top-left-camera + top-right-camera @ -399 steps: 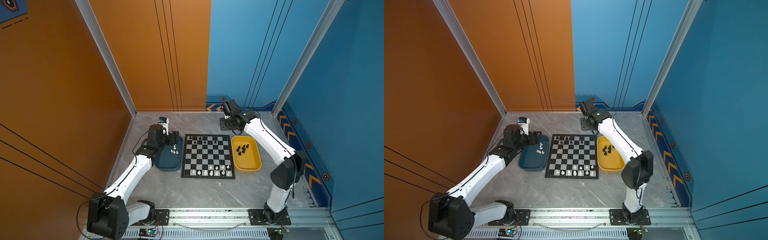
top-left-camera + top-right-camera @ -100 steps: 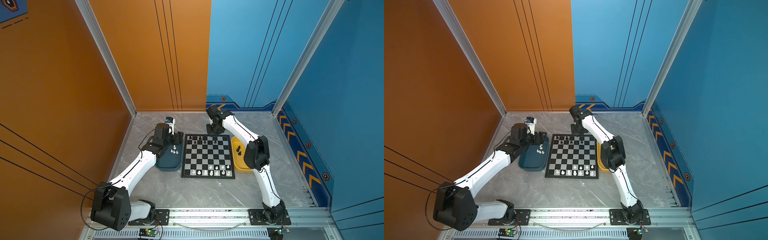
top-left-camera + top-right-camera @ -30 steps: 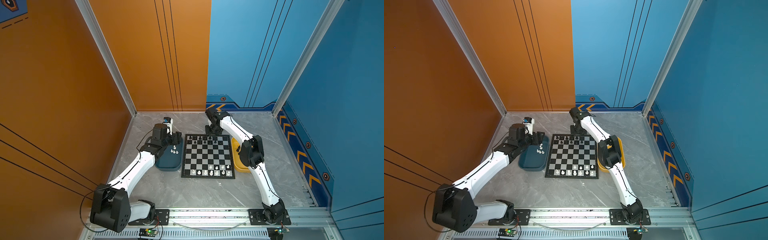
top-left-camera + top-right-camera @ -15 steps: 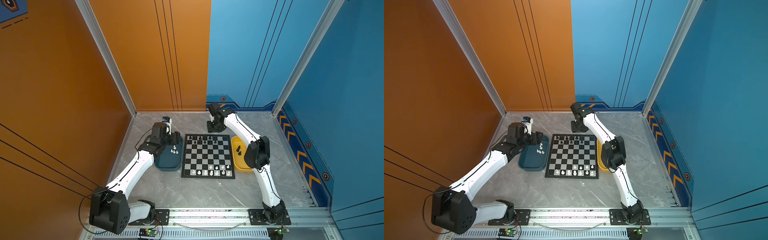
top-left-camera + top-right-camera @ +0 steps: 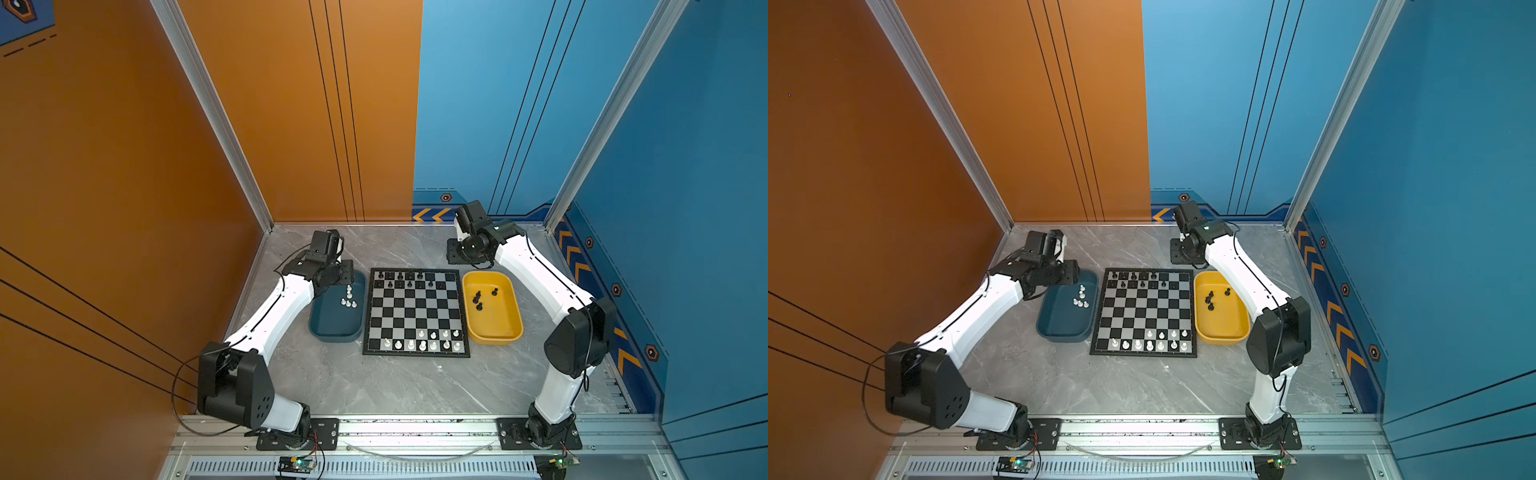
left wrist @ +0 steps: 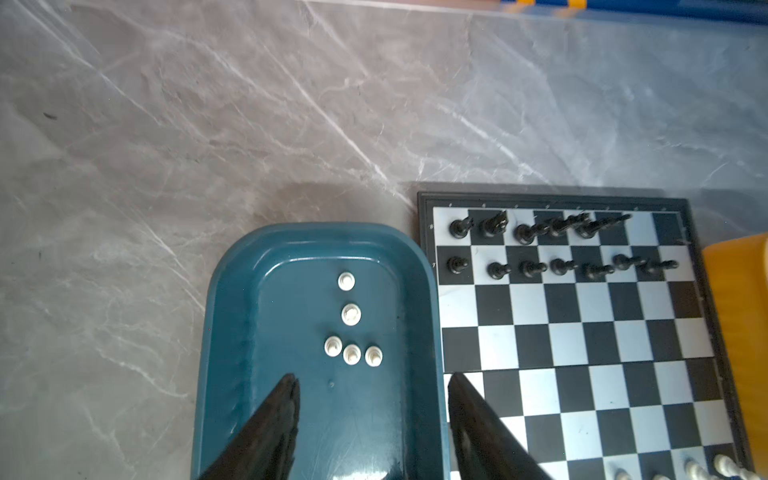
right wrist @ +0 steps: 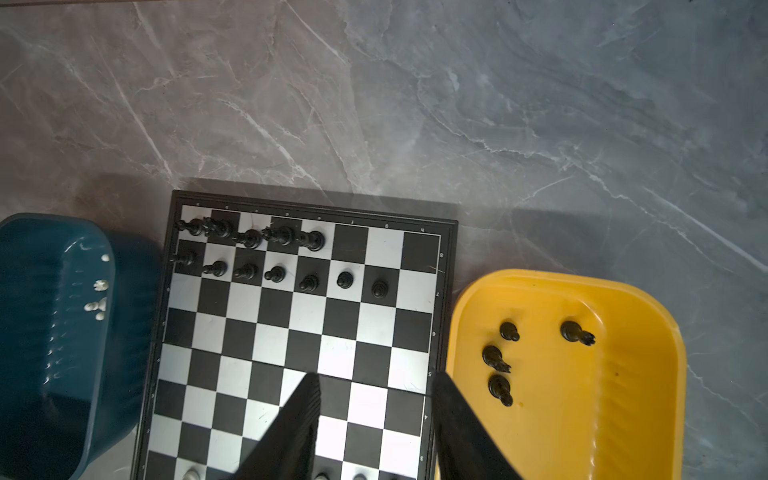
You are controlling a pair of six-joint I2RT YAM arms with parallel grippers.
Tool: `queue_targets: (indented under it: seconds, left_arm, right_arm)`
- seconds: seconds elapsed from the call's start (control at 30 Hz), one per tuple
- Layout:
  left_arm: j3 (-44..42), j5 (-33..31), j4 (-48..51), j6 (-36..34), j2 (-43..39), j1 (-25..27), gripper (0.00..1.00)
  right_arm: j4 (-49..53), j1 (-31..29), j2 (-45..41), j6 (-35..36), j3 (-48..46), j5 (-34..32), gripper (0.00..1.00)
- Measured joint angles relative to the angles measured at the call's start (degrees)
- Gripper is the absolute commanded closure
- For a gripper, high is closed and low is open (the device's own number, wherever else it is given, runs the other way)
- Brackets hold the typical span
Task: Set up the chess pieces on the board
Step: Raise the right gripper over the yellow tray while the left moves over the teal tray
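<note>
Partly set chess position. The board lies flat at the middle of the table. Black pieces stand upright in its two far rows and white pieces in its two near rows, with several squares in those rows not yet filled. Five loose white pieces stand close together in the dark blue tray, just beside the board on the left. Four loose black pieces stand in the yellow tray, just beside it on the right. This layout probably gives each arm its own colour within short reach, so neither has to cross the board. The left gripper hangs over the dark blue tray, near the loose white pieces but apart from them; its jaws are spread with nothing between them. The right gripper hangs by the board's far right corner, near the yellow tray, its jaws likewise parted, empty and touching nothing. Both gaps look wider than a single piece, which would suit lowering over one.
</note>
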State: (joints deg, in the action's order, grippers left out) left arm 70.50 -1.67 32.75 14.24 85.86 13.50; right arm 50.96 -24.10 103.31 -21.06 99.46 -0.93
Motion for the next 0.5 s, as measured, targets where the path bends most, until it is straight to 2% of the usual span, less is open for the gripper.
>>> queue_targets:
  seconds: [0.23,0.5]
  left_arm:
    - [2.67,0.68,4.85,0.44,8.17,-0.11,0.48]
    - [3.69,0.83,6.58,0.44,13.57,-0.11,0.53]
  right_arm:
    - [-3.98,2.05,-3.13,-1.55,-9.73,0.61,0.55]
    - [-6.67,2.75,-5.51,-2.71,-12.33,0.92,0.55]
